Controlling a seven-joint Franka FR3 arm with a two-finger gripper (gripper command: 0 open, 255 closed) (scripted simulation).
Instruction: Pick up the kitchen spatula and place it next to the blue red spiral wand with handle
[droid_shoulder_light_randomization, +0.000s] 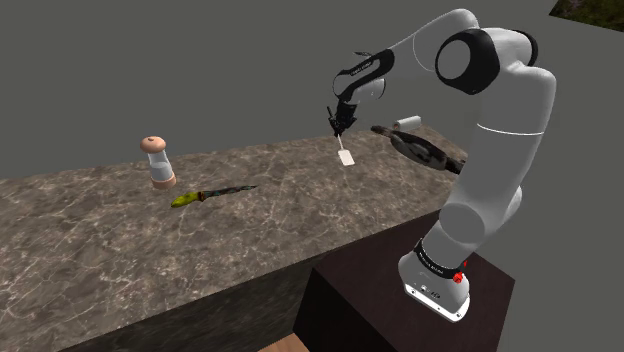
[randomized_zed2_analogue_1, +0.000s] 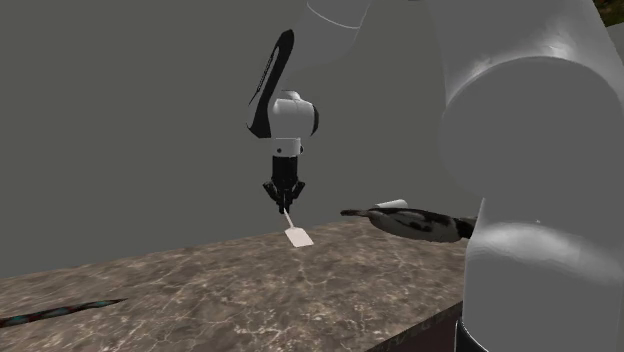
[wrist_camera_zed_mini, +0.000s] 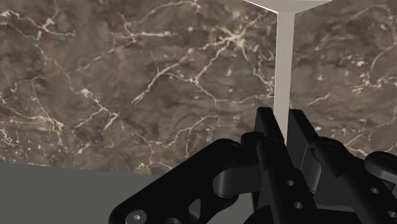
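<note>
Smooth brown marble with pale veins for the countertop (droid_shoulder_light_randomization: 120, 250), dull rather than polished. Flat, matt off-white on the spatula (randomized_zed2_analogue_1: 297, 236), without grain or shine. Matt black, plastic-looking, on the gripper (wrist_camera_zed_mini: 282, 119), with small recessed screws. Smooth white shell, softly glossy, on the arm (droid_shoulder_light_randomization: 505, 150).
</note>
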